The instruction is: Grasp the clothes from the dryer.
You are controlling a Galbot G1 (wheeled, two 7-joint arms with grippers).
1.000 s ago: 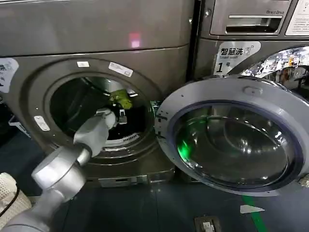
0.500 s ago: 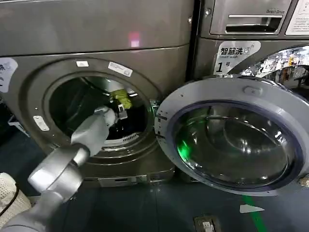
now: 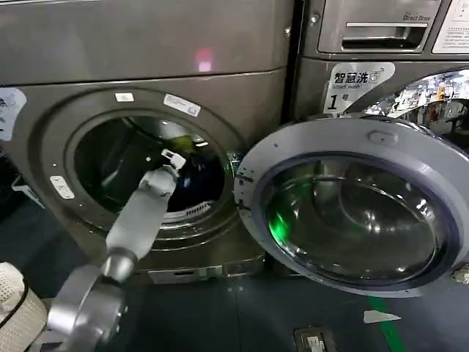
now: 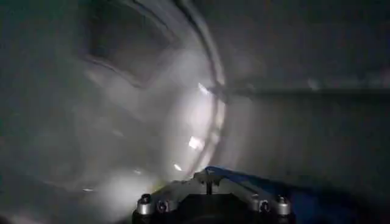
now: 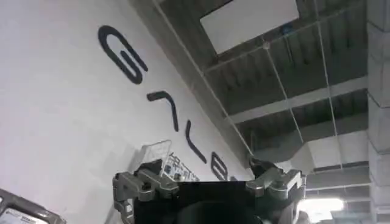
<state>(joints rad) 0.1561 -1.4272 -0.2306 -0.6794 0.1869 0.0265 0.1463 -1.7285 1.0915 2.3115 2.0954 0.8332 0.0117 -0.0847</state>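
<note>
So the left gripper [image 3: 176,163] has its jaws shut; it's deep inside the dryer [image 3: 146,66] porthole, right up against the clothes [image 3: 192,172], a navy lump with a yellow-green bit behind. The door [image 3: 352,205] hangs open to the right. The right gripper [image 5: 207,182] points at a ceiling, jaws wide.

A: Where are the clothes [image 3: 196,176]?
B: Inside the dryer [image 3: 146,81], toward the right of the drum: a dark navy bundle with a sliver of yellow-green just above it.
A: And the dryer?
B: Big, dark bronze-grey, a small red light on its front. Its round porthole is open, and the pale grey-rimmed glass door [image 3: 352,205] is swung wide to the right.
</note>
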